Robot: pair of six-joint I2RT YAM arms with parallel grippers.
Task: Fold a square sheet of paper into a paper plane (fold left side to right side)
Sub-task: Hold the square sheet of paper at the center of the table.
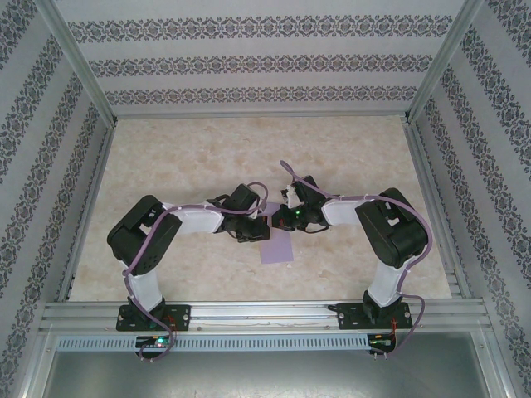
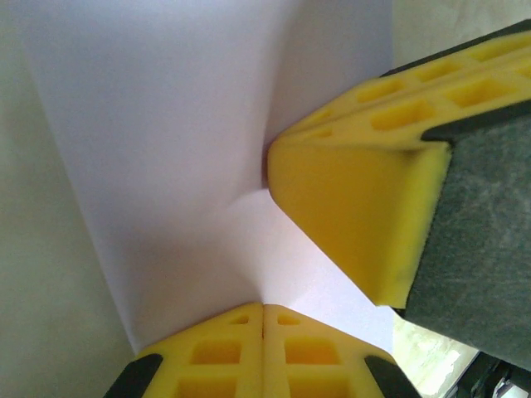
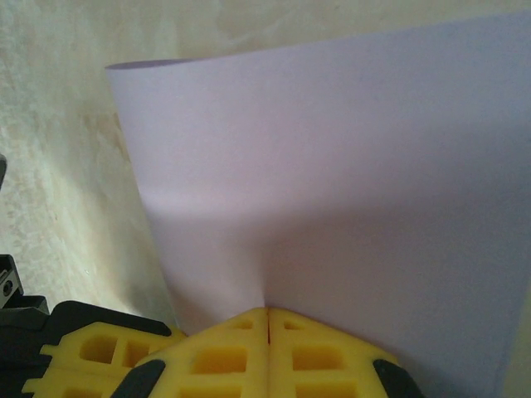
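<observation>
While the square sheet of paper (image 3: 332, 166) bows off the bench (image 1: 166, 166), your left hand (image 2: 263, 310) and right hand (image 3: 267, 313) are clamped on it. Both sit close together.

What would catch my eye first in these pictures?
A pale purple sheet of paper, bent upward, in the middle of the marble-patterned table. The left gripper and right gripper, with bright yellow foam fingers, meet nose to nose there, both shut on the paper.
</observation>
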